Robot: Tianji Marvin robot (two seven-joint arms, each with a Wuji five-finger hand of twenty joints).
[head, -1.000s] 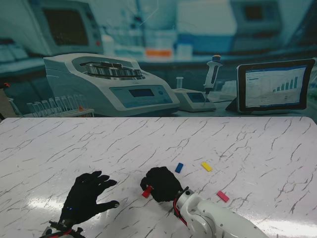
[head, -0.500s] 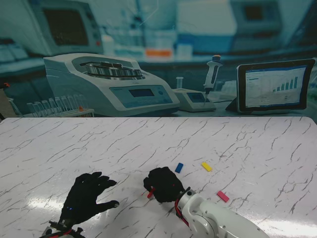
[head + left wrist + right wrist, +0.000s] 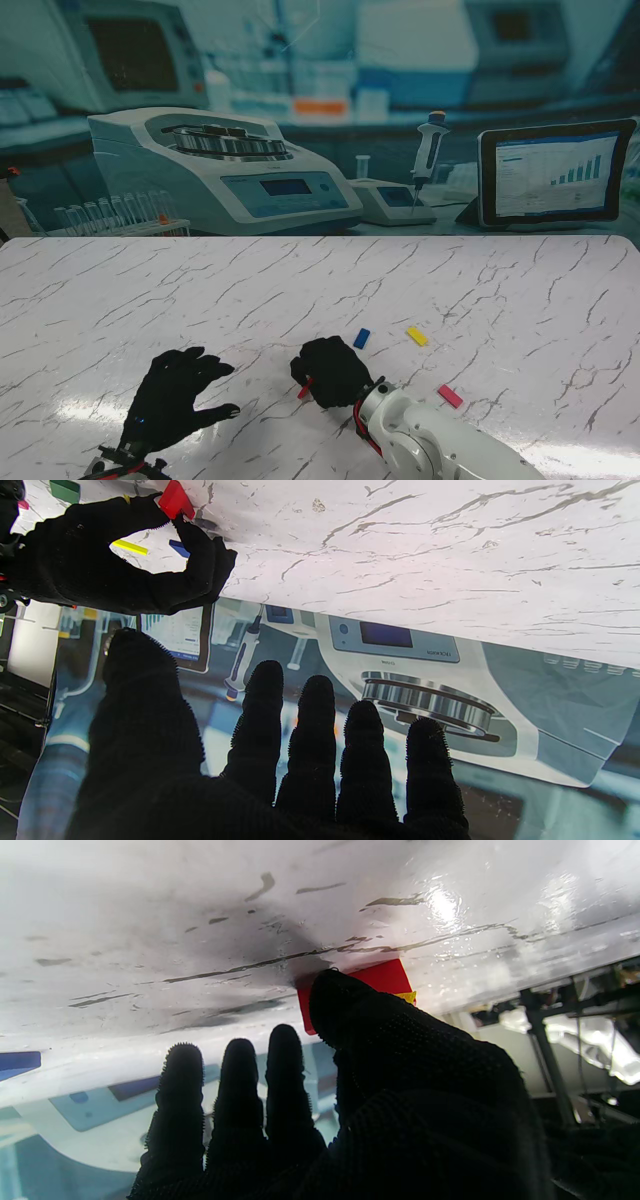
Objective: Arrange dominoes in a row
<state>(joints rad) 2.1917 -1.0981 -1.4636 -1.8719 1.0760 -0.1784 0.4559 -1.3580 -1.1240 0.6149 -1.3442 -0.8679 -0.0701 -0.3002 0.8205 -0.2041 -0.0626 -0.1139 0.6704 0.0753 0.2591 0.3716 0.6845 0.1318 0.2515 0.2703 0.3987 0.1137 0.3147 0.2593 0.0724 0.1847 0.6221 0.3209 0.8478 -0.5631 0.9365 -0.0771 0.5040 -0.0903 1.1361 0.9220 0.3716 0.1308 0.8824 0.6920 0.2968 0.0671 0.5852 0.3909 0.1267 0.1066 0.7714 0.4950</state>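
My right hand (image 3: 328,370) pinches a red domino (image 3: 304,389) between thumb and forefinger, low on the marble table (image 3: 500,290). The left wrist view shows that pinch, with the red domino (image 3: 175,500) touching the table top. In the right wrist view the thumb covers part of the red domino (image 3: 387,976). A blue domino (image 3: 361,338) and a yellow domino (image 3: 417,336) lie flat just beyond the right hand. A pink domino (image 3: 450,396) lies to its right. My left hand (image 3: 178,398) rests open to the left, fingers spread, holding nothing.
A green domino (image 3: 65,490) shows only in the left wrist view, on the near side of the right hand (image 3: 100,565). The backdrop behind the table's far edge is a printed lab scene with a centrifuge (image 3: 220,165) and a tablet (image 3: 555,175).
The red domino stuck out to the left of the right hand a second ago; now only a thin sliver shows under the fingers. The left hand has not moved.
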